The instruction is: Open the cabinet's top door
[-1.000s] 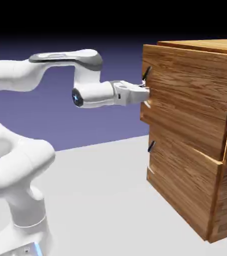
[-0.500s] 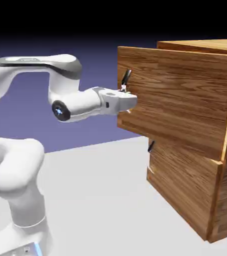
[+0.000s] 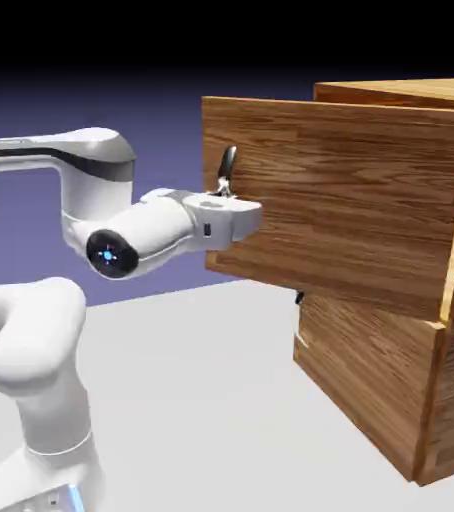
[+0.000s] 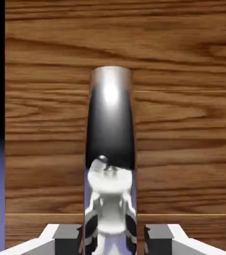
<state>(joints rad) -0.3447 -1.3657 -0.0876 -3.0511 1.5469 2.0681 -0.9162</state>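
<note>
White 2-finger gripper [image 3: 243,212] clamped on dark shiny bar handle [image 4: 110,149], grey fingertips [image 4: 67,239] flanking it on both sides. Handle upright on reddish-brown wood-grain top door [image 3: 341,215], panel standing well out from large box-shaped wood cabinet [image 3: 451,330]. Lower panel [image 3: 366,375] flush, 1 small dark handle [image 3: 299,297]. 2 panels, 2 handles, no writing legible. Grey table [image 3: 191,400] beneath.

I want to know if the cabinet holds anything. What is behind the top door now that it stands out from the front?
Nothing of the inside shows. The top door stands out from the cabinet, the gripper on its handle, but its wood panel covers whatever lies behind it in both views.
</note>
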